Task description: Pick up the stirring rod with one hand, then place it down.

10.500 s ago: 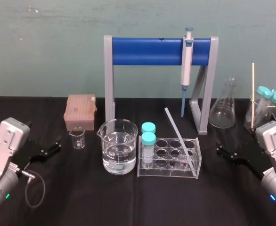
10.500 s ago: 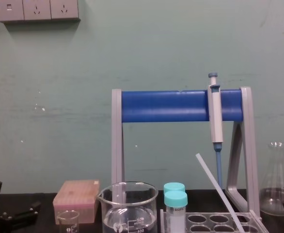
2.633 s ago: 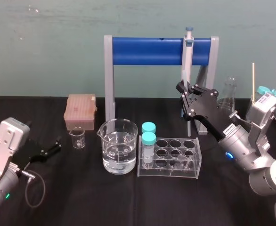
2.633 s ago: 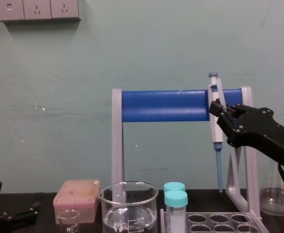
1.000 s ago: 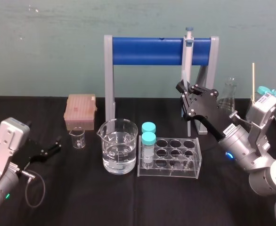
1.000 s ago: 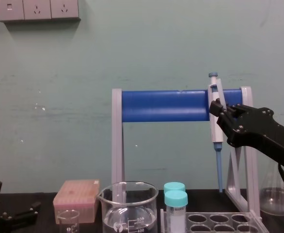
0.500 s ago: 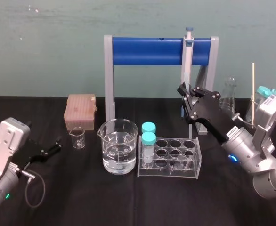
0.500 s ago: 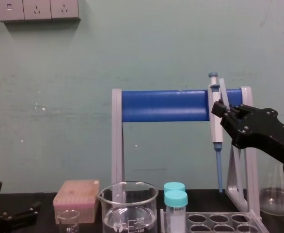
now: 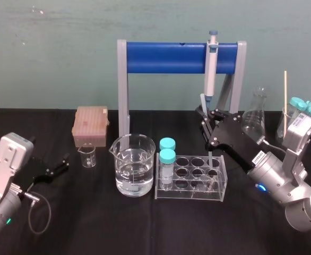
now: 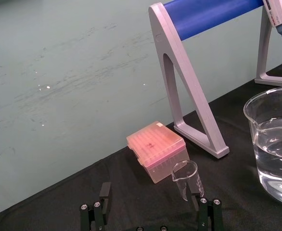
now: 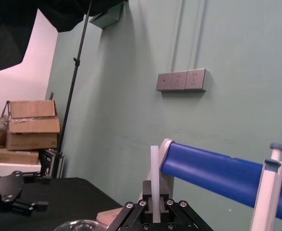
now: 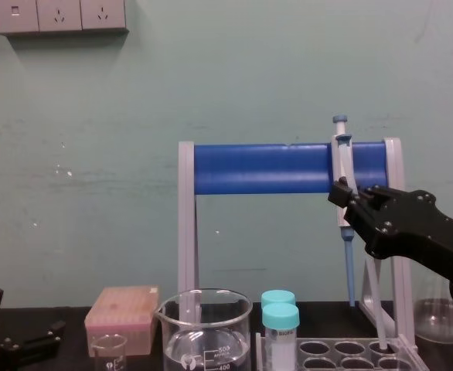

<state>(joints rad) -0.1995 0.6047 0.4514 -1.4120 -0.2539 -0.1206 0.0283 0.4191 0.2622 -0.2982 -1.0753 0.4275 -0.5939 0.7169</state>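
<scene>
1. Stirring rod (image 11: pixel 154 166), a long, thin, straight stick of translucent whitish glass, is clamped between the two fingers of the black right gripper (image 9: pixel 205 119); the fingers stand narrow, pressed on it from both sides.
2. The gripper takes the stirring rod in its upper part: a short piece stands out above the fingers and a longer piece goes down below them.
3. The rod is tilted, not upright. In the chest view its lower end reaches down into a cell at the right end of the clear plastic test-tube rack (image 9: pixel 191 183) on the black table (image 9: pixel 145 223).
4. The right gripper is raised over the rack's back right corner, near the grey-and-blue pipette (image 9: pixel 210 69) that hangs on the grey stand with a blue bar (image 9: pixel 166 57).
5. The rod looks smooth and milky, with the same thickness along its visible length.
6. The black left gripper (image 9: pixel 62 163) lies low at the left side of the table, its fingers wide apart, well apart from the rod.
</scene>
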